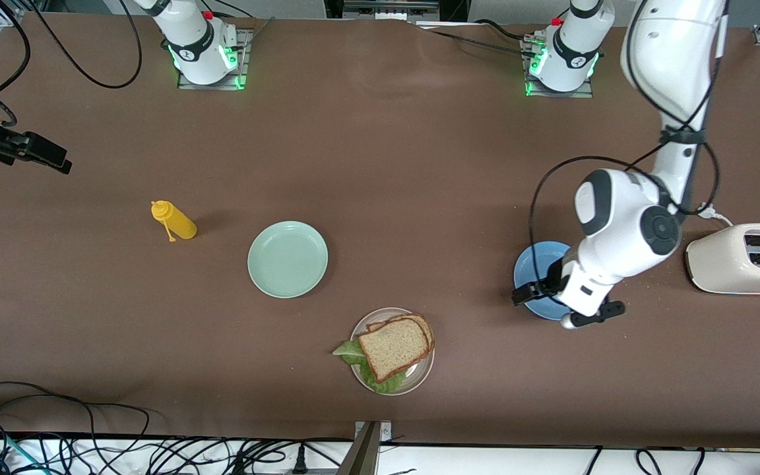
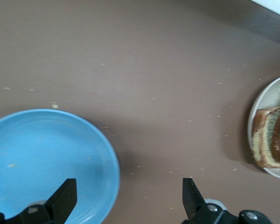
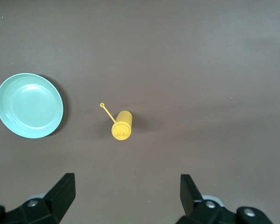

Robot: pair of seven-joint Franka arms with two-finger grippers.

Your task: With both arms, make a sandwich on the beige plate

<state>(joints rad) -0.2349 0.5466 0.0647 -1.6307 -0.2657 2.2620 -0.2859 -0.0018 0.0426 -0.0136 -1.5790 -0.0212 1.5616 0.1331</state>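
The sandwich (image 1: 395,348) lies on the beige plate (image 1: 421,378), close to the table edge nearest the front camera. Its top bread slice covers a green lettuce leaf (image 1: 351,351), and a second slice peeks out underneath. The left wrist view catches the plate's rim (image 2: 265,100) and the bread's crust (image 2: 269,142). My left gripper (image 1: 559,305) hangs open and empty over the blue plate's edge (image 2: 127,199). My right gripper (image 1: 40,155) waits high at the right arm's end of the table, open and empty (image 3: 126,191).
A blue plate (image 1: 535,267) (image 2: 42,154) lies under the left hand. A mint-green plate (image 1: 287,258) (image 3: 29,105) and a yellow mustard bottle (image 1: 174,221) (image 3: 122,125) stand mid-table. A cream toaster (image 1: 743,258) sits at the left arm's end.
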